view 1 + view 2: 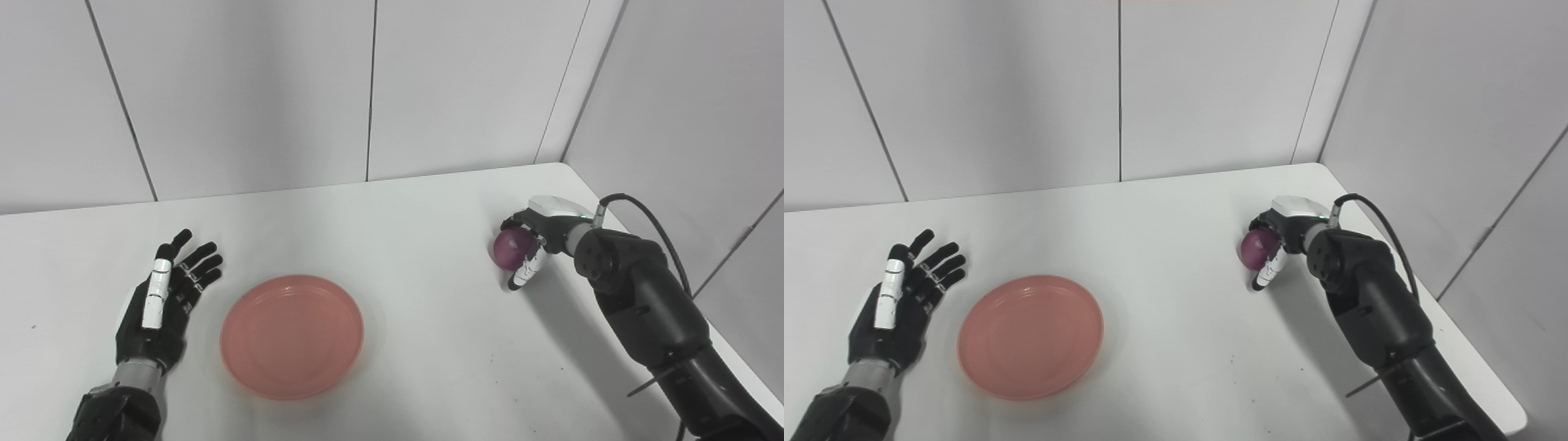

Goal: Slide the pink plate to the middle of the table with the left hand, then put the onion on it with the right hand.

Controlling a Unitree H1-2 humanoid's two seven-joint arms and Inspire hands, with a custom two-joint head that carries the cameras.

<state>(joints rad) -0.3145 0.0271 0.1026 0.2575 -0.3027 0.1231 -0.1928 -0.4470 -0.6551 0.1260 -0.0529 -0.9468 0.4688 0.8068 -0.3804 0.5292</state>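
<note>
Closest to the near edge, the pink plate (292, 336) lies flat on the white table (416, 318), a little left of the table's middle and with nothing on it. Just beside it, on its left, the left hand (162, 306) lies low over the tabletop, its fingers (197, 264) stretched out and spread apart, holding nothing. There is a narrow strip of bare table between that hand and the plate's rim, so the two are not touching.

Further back and well off to the right, near the table's right edge, the right hand (1281, 242) has its fingers curled around the purple onion (1257, 248). The onion sits on the side of the hand that faces the plate, with the black-tipped white thumb (1268, 272) pressed under and in front of it. Whether the onion is resting on the surface or held just above it, I cannot tell. Onion and plate are well apart, with open tabletop between them.

Behind everything stand the pale wall panels (245, 92), meeting at the far right corner.
</note>
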